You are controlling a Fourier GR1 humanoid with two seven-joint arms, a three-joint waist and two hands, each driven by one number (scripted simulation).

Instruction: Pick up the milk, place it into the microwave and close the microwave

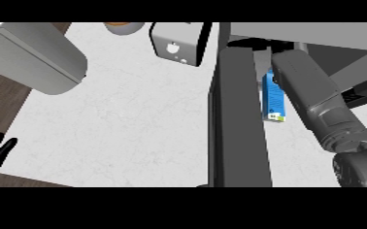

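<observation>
- Right hand (252,43) showed only as a dark bit under the microwave's (308,31) top edge; whether it was spread or closed on anything could not be told
- Milk (273,99) sat in the gap between the open door (240,126) and the right forearm (312,94), just beside both
- Its long axis ran up and down the view, white-and-green end nearest the robot, far end hidden by the forearm
- Left hand (6,148) rested at the left edge, fingers straight
</observation>
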